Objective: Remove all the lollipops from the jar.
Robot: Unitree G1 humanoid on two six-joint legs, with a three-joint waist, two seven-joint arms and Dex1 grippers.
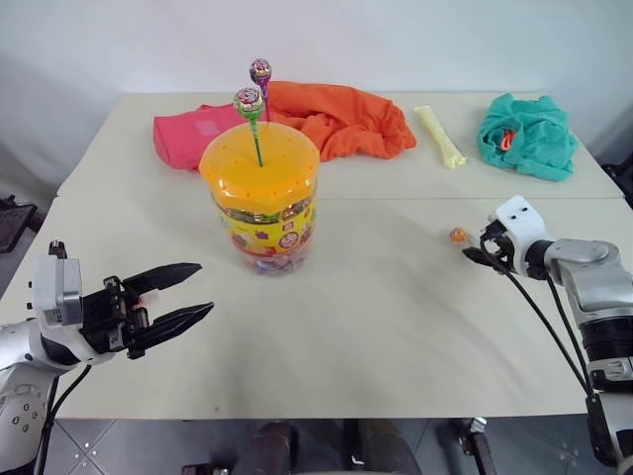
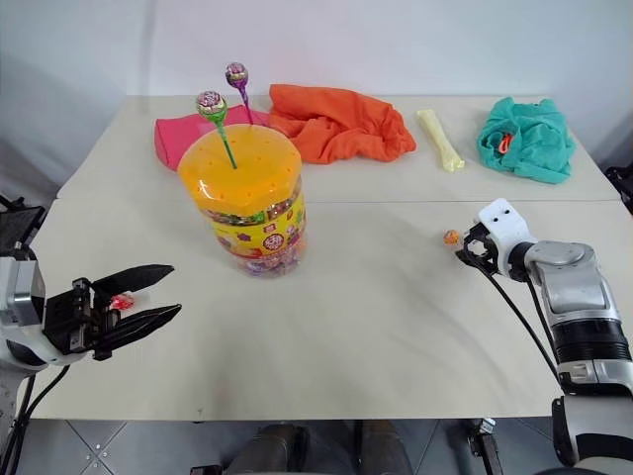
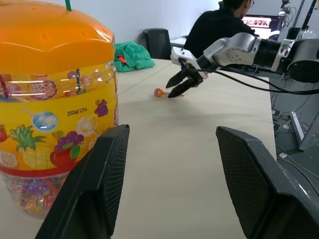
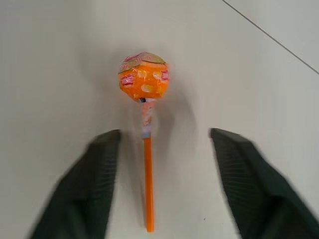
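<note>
Left eye view: two lollipops (image 1: 249,102) stand in the jar (image 1: 259,198) lid at bench (image 1: 396,327) centre; clothes lie at twelve o'clock

Left wrist view: left gripper (image 3: 172,179) spread, empty beside the jar; a person sits behind

Right wrist view: right gripper (image 4: 164,186) released astride the orange lollipop (image 4: 144,77), lying on the bench – judged partway done

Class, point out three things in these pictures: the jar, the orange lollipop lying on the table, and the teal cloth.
jar (image 1: 259,168), left eye view, orange domed lid.
orange lollipop (image 4: 144,76), right wrist view, wrapped candy head.
teal cloth (image 1: 528,134), left eye view, middle of the bundle.
</note>
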